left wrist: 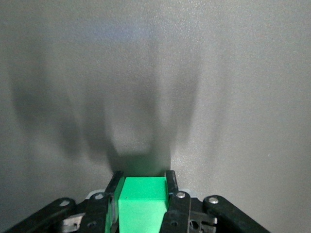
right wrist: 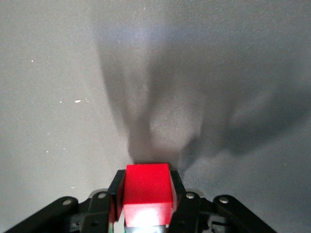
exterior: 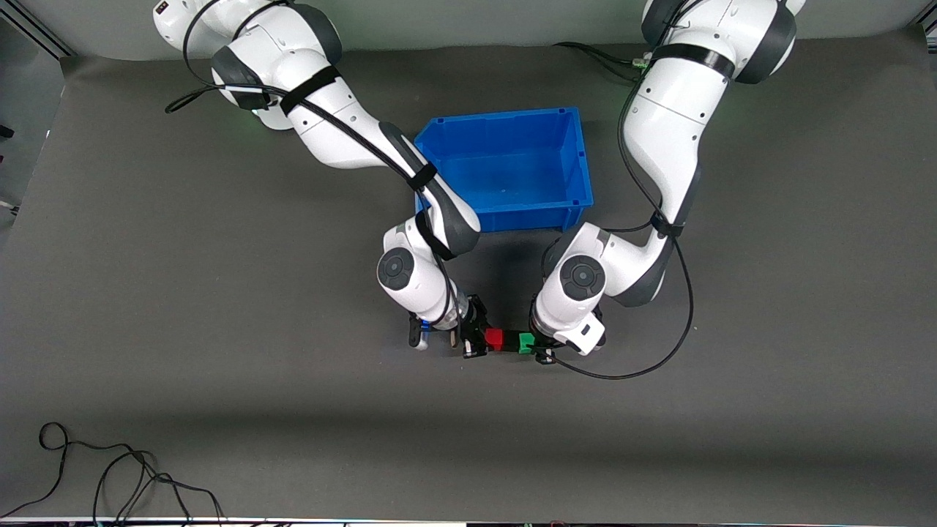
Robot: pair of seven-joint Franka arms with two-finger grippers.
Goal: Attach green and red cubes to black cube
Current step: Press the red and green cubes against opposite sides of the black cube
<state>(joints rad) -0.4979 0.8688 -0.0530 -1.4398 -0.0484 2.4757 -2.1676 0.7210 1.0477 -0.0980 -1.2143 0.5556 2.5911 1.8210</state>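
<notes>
Nearer the front camera than the blue bin (exterior: 512, 165), about six o'clock from it, the right gripper (right wrist: 146, 204) clenches the red cube (exterior: 494, 338) and the left gripper (left wrist: 142, 204) clenches the green cube (exterior: 525, 342), the black cube (exterior: 510, 340) between them over the grey table (exterior: 219, 402).

Robot lab: two arms (exterior: 366, 154), grey mat (exterior: 146, 293).

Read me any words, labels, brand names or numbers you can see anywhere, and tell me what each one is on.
None can be read.
Small matte green cube in the left gripper: plain.
Small matte red cube in the right gripper: plain.
Blue plastic bin: no label shows.
</notes>
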